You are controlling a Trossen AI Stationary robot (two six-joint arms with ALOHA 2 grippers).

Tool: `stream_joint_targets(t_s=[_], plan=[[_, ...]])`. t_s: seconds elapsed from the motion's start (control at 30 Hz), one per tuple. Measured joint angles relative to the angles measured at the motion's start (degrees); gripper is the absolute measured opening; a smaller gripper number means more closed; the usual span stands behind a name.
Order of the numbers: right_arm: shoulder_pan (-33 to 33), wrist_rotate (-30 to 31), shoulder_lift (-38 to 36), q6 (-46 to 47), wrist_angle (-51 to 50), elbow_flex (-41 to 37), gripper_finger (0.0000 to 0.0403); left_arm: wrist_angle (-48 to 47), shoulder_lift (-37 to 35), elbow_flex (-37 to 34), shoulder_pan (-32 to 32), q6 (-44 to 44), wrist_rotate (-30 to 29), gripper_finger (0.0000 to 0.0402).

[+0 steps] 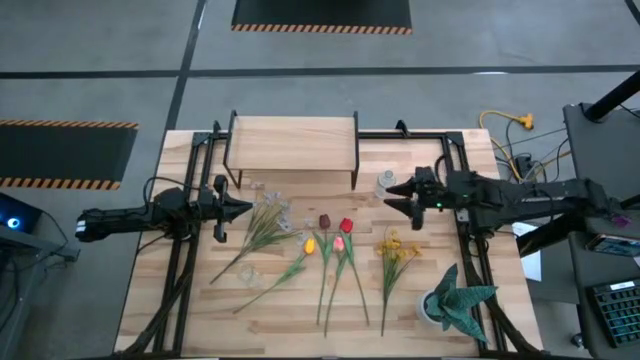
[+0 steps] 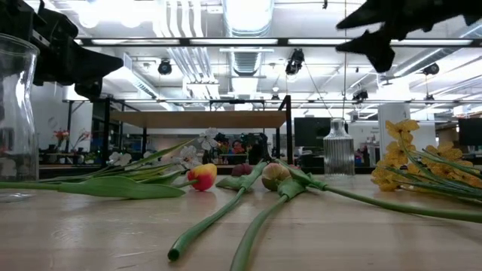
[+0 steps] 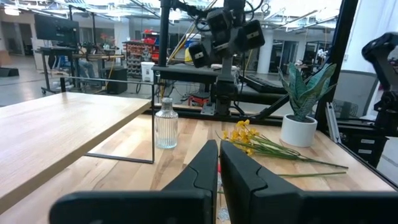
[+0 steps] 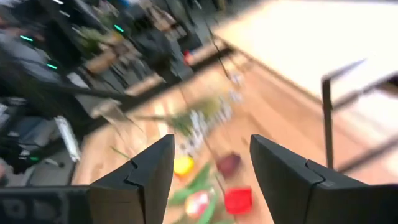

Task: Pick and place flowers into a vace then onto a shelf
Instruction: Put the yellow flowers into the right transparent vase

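Observation:
Several flowers lie flat on the table: a pale blossom spray (image 1: 265, 225), a yellow tulip (image 1: 309, 244), a maroon tulip (image 1: 324, 221), a red tulip (image 1: 346, 226) and a yellow bunch (image 1: 395, 248). A small ribbed glass vase (image 1: 385, 183) stands upright by the shelf (image 1: 292, 145). My left gripper (image 1: 235, 208) hovers shut beside the pale spray, touching nothing. My right gripper (image 1: 395, 195) hangs open above the table next to the vase. In the right wrist view its fingers (image 4: 211, 168) frame the red tulip (image 4: 237, 199) and maroon tulip (image 4: 228, 165) below.
A potted spiky plant (image 1: 455, 300) stands at the near right corner. A tall clear glass (image 2: 15, 113) stands near the front left. Black frame rails run along both table sides. In the left wrist view the vase (image 3: 166, 124) stands beside the shelf's black leg (image 3: 153, 121).

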Motion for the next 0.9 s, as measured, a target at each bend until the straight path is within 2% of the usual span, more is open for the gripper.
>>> stream_joint_targets(t_s=[0.27,0.43,0.6,0.73,0.9], plan=[[2.4,0.0,12.8,14.2,-7.7,10.8,0.0200,0.0,0.0,0.0,0.0,0.0,0.0,0.0001],[6.9,0.3,19.0,20.3,-20.0,19.3,0.0200,0.0,0.0,0.0,0.0,0.0,0.0,0.0001],[13.8,4.7,25.6,31.8,-32.1,26.7,0.0200,0.0,0.0,0.0,0.0,0.0,-0.1,0.0001],[19.0,5.0,31.5,39.6,-40.6,32.8,0.0200,0.0,0.0,0.0,0.0,0.0,-0.1,0.0001],[22.4,5.0,38.8,48.6,-51.9,40.4,0.0200,0.0,0.0,0.0,0.1,0.0,-0.1,0.0001]])
